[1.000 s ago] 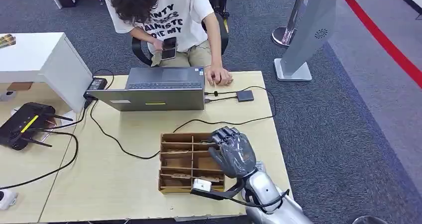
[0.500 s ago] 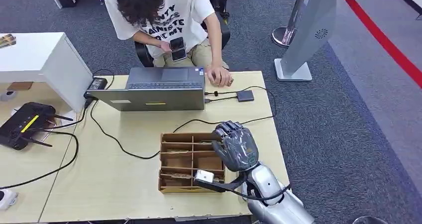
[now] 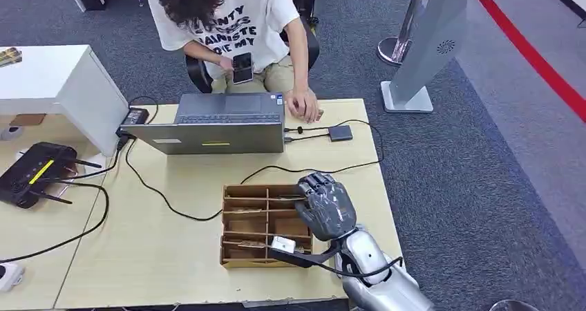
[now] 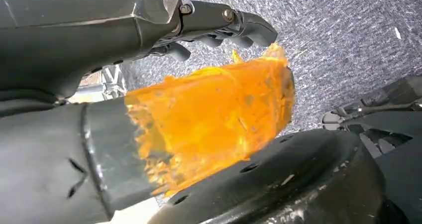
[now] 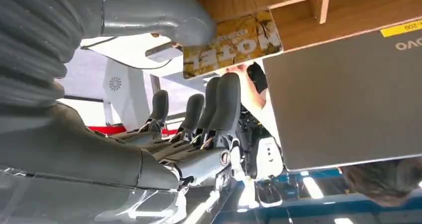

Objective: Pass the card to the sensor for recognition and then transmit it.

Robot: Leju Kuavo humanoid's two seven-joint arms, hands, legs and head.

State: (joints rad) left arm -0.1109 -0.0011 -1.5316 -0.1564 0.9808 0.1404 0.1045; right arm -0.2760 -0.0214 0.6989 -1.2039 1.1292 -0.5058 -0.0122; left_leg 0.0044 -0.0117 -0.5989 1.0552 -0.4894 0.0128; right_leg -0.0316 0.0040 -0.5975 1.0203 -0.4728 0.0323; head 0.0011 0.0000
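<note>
The robot's right hand (image 3: 327,207) hangs over the right end of a wooden organizer (image 3: 257,222) that sits on the pale table (image 3: 173,256). From the right wrist camera, its thumb is beside a yellow card (image 5: 231,44) printed with "HOTEL" that stands, not pinched in the hand, right at the organizer's wooden dividers. Beyond the hand, across the table, stands an open grey laptop (image 3: 214,128), its back toward the robot. Just to the right of the laptop a small dark square device (image 3: 340,133) lies flat with a cable (image 3: 311,169) looping back toward the hand. A person (image 3: 235,21) in a white printed shirt sits past the laptop, holding a phone (image 3: 242,67), their other hand resting on the table's far edge. The left hand (image 4: 214,25) hangs over grey carpet (image 4: 348,30) with its dark fingers extended; it is open.
</note>
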